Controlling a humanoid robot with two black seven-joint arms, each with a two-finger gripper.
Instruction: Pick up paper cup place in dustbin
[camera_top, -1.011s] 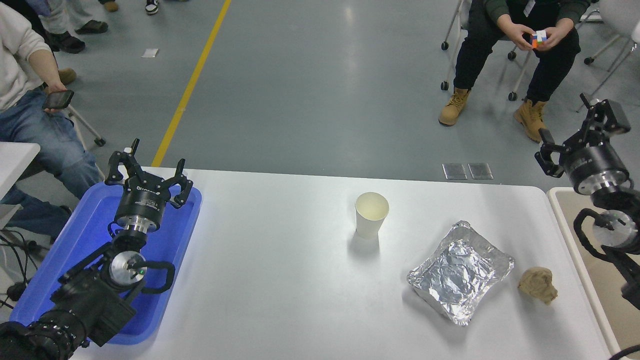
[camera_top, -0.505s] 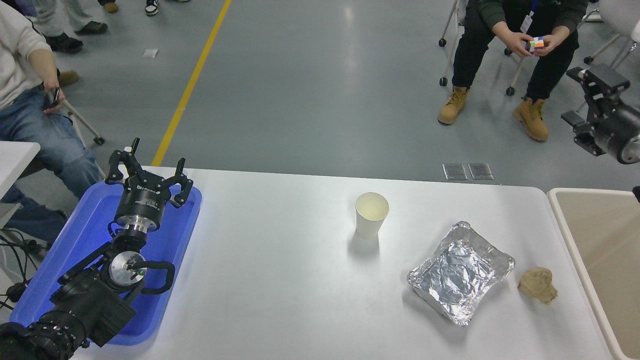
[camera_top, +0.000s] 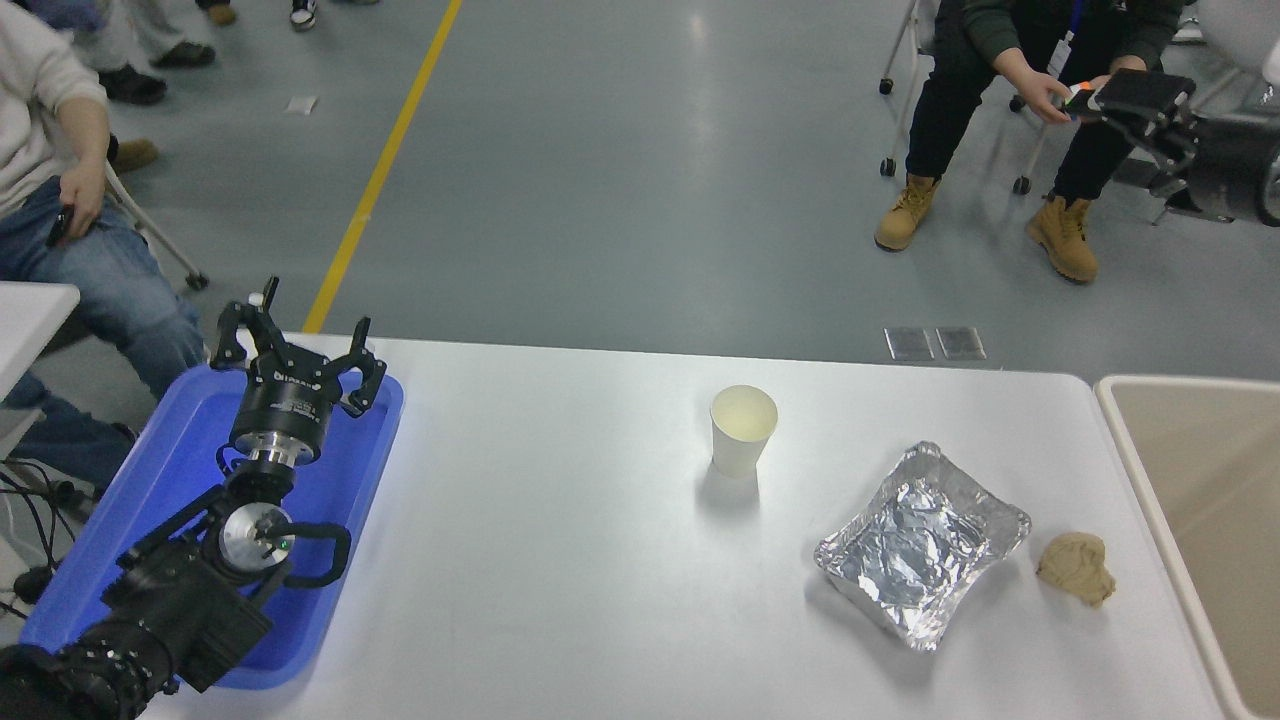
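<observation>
The right claw (camera_top: 1135, 100) is high up at the top right, far from the bench (camera_top: 560, 560), and I cannot tell if it is apart or together.

The left claw (camera_top: 296, 345) sits over the blue tray (camera_top: 120, 520) at the left side, with its fingers spread apart and nothing in them. The paper cup (camera_top: 742, 430) stands upright near the middle of the bench, and its cream inside looks bare. Near it, to the right and closer to the camera, lies a crumpled silver foil tray (camera_top: 920, 545) with nothing in it. A brown lump (camera_top: 1076, 568) lies just beside the foil tray. The dustbin (camera_top: 1120, 430) is at the right edge, and the part of its tan inside that shows is bare.
</observation>
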